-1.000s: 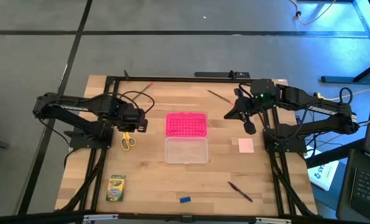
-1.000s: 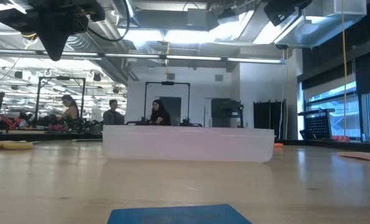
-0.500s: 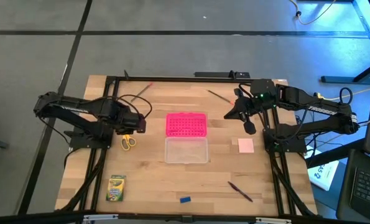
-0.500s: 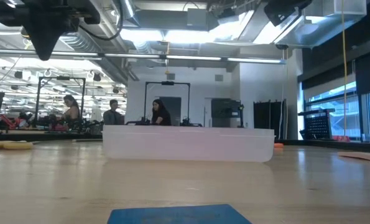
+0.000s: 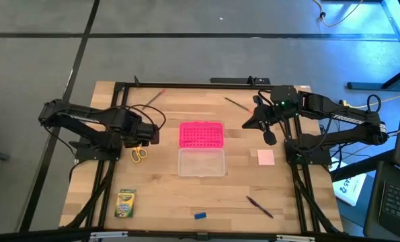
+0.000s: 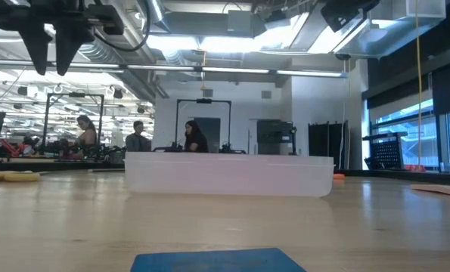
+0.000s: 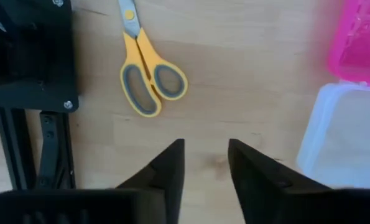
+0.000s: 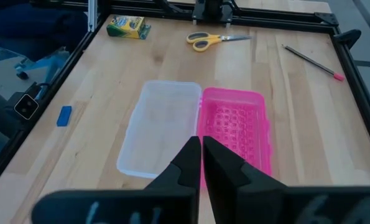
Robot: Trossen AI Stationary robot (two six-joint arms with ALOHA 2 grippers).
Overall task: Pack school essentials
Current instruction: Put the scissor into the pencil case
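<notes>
We are seeing the left gripper [image 7: 204,163] hovering, fingers apart and empty, above the yellow-handled scissors [image 7: 145,78] lying near the bench's left edge; the right gripper [image 8: 201,155] is waiting, fingers together.

my two arms are matt black, jointed, with black cables looping over the left arm [image 5: 85,121]; the right arm [image 5: 334,121] carries a small green light and faint white lettering. each gripper ends in two dark, wedge-shaped fingers [image 7: 166,171]
</notes>
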